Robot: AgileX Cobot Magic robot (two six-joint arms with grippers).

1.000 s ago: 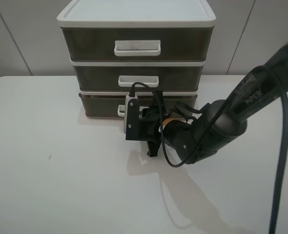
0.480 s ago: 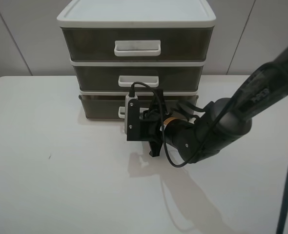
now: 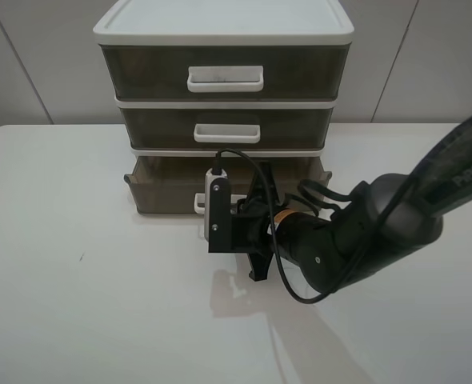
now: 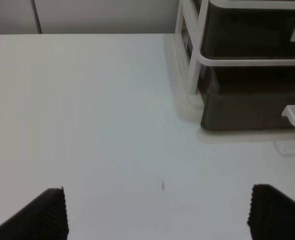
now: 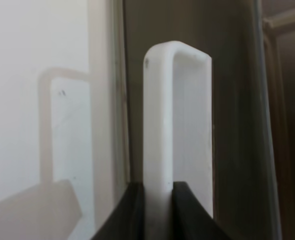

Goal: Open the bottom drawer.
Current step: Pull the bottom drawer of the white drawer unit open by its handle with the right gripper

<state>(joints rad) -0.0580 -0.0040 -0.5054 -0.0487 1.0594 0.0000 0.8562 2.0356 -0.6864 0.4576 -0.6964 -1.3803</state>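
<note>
The bottom drawer point(image 3: 160, 190) sits at the foot of the three-drawer unit point(image 3: 220, 32) on the white worktop point(image 3: 84, 304). Its front already stands a little proud of the middle drawer point(image 3: 156, 128) above it, so the task looks begun but far from done. The right fingers point(image 5: 132, 210) are closed tight on the bar of the drawer's small white handle point(image 5: 177, 120), one on each side, with the drawer front dark just behind it. The left fingers point(image 4: 45, 215) are spread wide over bare worktop and hold nothing, well off to the unit's left. The drawer's long axis runs side to side across the unit, and the right arm point(image 3: 364, 232) lies in front of it. The coming pull should therefore run straight out from the unit, square to the drawer front. A skewed pull could jam the drawer in its frame or drag the light unit along the worktop.
</note>
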